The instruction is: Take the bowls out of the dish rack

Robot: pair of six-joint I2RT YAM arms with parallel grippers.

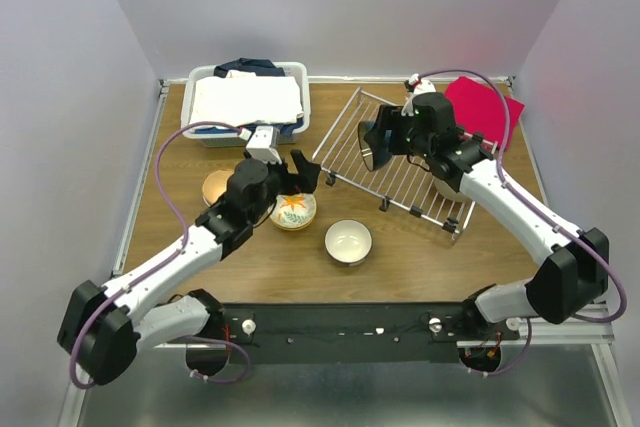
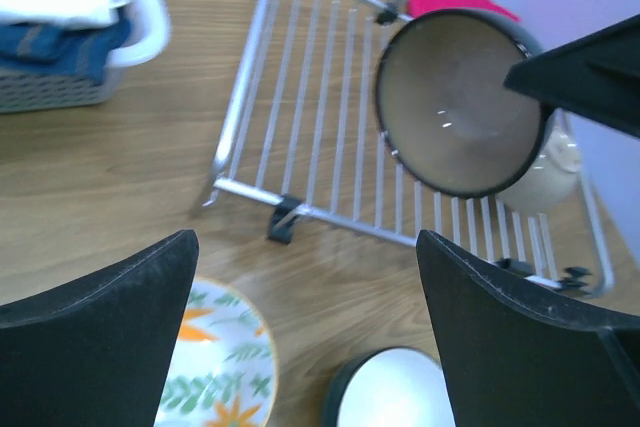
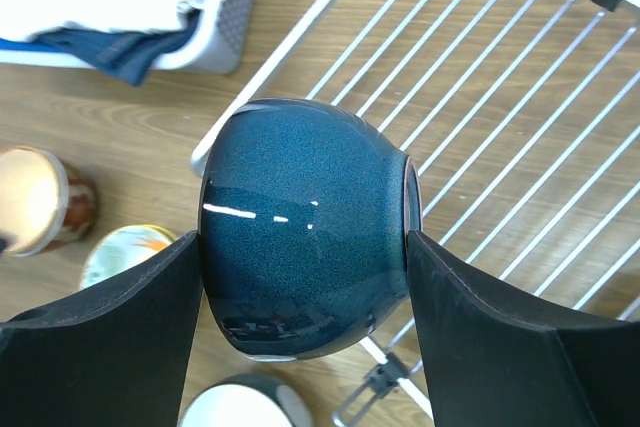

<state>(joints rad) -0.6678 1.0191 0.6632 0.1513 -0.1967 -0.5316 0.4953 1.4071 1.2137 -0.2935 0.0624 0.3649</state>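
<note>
The right gripper (image 3: 305, 247) is clamped on the blue bowl (image 3: 300, 187), which lies on its side between the jaws, above the rack (image 3: 500, 87) corner. I would hold it above the rack and pass it to the left gripper. The left gripper (image 2: 305, 247) has its jaws wide apart and holds nothing.
</note>
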